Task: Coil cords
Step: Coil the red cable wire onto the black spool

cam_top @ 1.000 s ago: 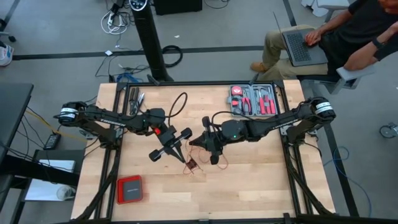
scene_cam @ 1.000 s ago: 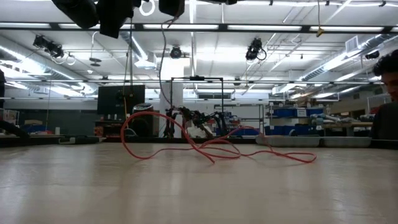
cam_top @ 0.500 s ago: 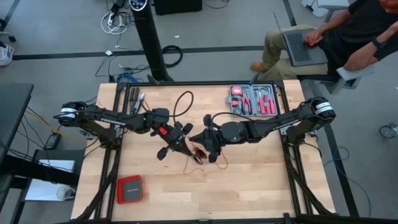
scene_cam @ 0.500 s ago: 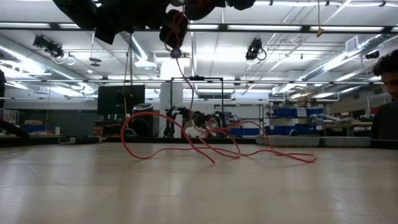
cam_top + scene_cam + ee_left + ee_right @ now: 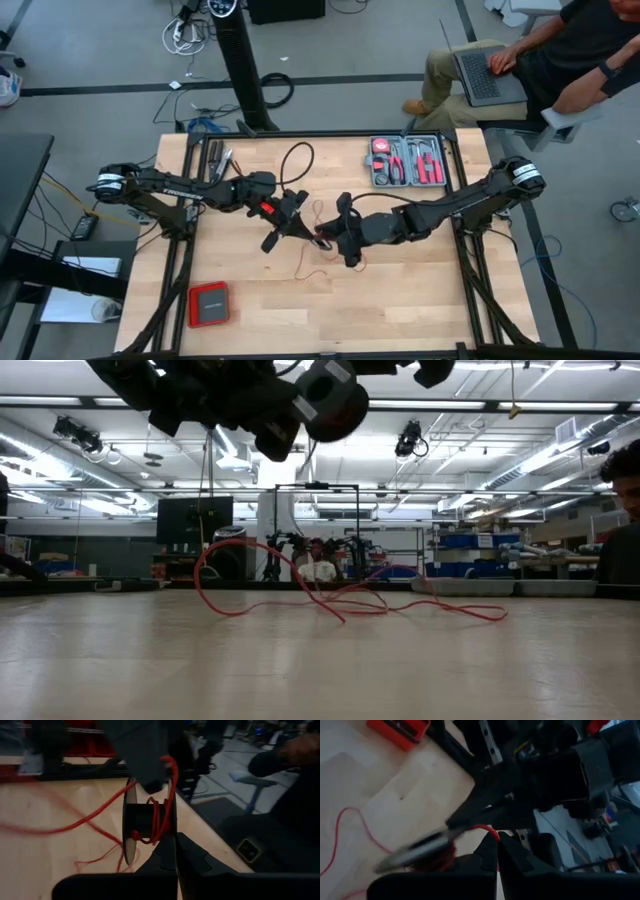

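Note:
A small black spool (image 5: 150,817) with a few turns of thin red cord on it hangs in the air between my two grippers over the table's middle (image 5: 320,236). My left gripper (image 5: 305,228) is shut at the spool. My right gripper (image 5: 330,240) is shut on the red cord (image 5: 487,830) right beside the spool. The rest of the cord lies in loose loops on the table (image 5: 310,262), also seen in the low view (image 5: 340,595), and one strand rises from it to the spool. My left gripper (image 5: 175,847) comes at the spool level from the table's left. Its fingertips meet the rim of one flange (image 5: 169,837); the spool is lifted clear of the table, its axis lying across the fingers. My right gripper (image 5: 496,845) pinches one strand of the cord (image 5: 490,832) at its fingertips, coming from the table's right. In the left wrist view the strand (image 5: 172,775) runs from this finger down over the spool's core. The spool hides how far back the strand reaches.
A grey tool tray (image 5: 405,162) stands at the far right. A flat red box (image 5: 208,303) lies near the front left. A black cable loop (image 5: 292,165) and hand tools (image 5: 220,162) lie at the far left. A person with a laptop (image 5: 480,75) sits beyond the far right corner.
My left gripper has gone toward the table's right and a little toward the far edge, closing on my right gripper. My right gripper has shifted slightly toward the near edge. The spool has come down between them, and the loose cord on the table has shifted a little.

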`<act>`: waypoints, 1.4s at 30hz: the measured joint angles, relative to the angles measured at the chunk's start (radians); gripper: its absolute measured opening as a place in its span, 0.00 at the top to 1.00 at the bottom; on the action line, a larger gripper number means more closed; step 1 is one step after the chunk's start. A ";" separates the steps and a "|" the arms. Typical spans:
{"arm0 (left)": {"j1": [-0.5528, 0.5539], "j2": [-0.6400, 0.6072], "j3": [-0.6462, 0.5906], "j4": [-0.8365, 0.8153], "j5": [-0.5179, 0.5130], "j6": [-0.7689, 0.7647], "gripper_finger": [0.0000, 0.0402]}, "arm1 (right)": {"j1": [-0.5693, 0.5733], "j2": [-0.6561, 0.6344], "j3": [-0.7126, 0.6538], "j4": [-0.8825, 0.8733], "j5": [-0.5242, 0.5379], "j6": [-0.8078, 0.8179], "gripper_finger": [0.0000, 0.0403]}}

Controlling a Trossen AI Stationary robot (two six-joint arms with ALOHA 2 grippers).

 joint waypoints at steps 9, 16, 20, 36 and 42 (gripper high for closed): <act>0.001 0.000 0.000 -0.011 -0.134 0.026 1.00 | 0.043 -0.005 0.000 -0.165 0.232 0.128 0.99; 0.000 -0.026 0.000 -0.030 -0.280 0.115 1.00 | 0.053 -0.005 0.000 -0.310 0.332 0.292 0.97; -0.006 -0.065 0.000 -0.053 -0.386 0.204 1.00 | 0.034 -0.005 -0.001 -0.377 0.329 0.432 0.97; -0.089 -0.080 0.000 0.080 -0.546 0.653 1.00 | -0.094 -0.022 -0.055 -0.294 0.240 0.576 0.76; -0.101 -0.080 0.000 0.095 -0.516 0.649 1.00 | -0.170 -0.080 -0.247 -0.014 0.067 0.559 0.77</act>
